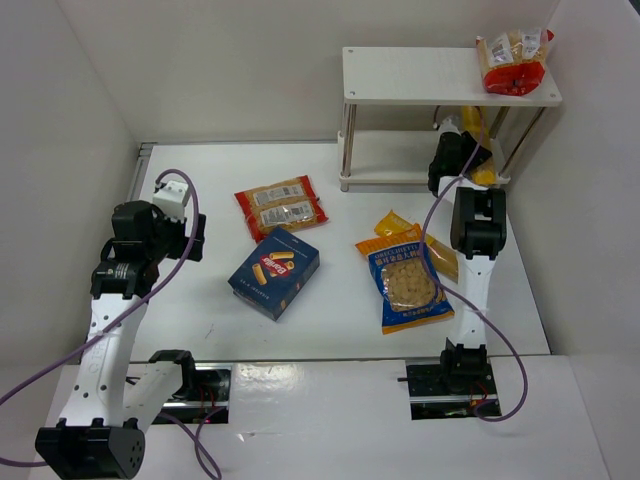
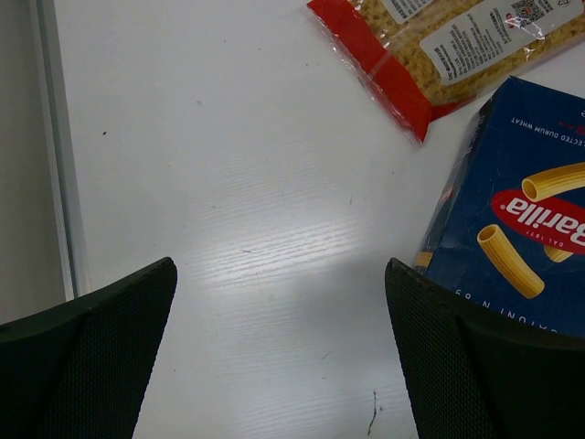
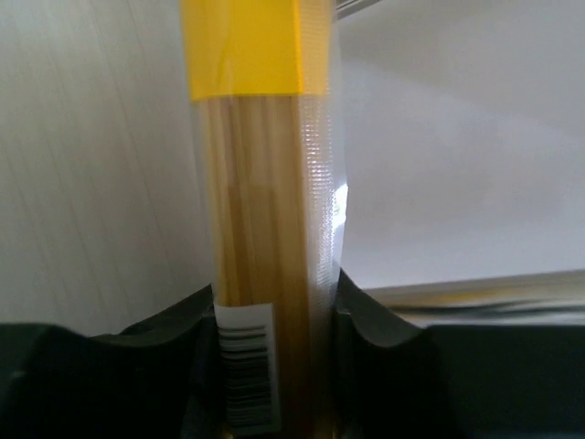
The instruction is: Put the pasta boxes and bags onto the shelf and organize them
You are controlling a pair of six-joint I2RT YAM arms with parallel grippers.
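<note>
The white two-tier shelf stands at the back right. A red-edged clear bag lies on the right of its top board. My right gripper is opening around a long yellow-orange bag at the shelf's lower tier; the wrist view shows the bag upright between the fingers of the gripper. My left gripper is open and empty above the table, left of the dark blue box. Another red-edged bag lies behind the box. A blue-and-orange bag lies on another yellow-orange bag.
White walls close in the table on the left, back and right. The table's left rim runs close to my left gripper. The shelf's thin legs stand at both its ends.
</note>
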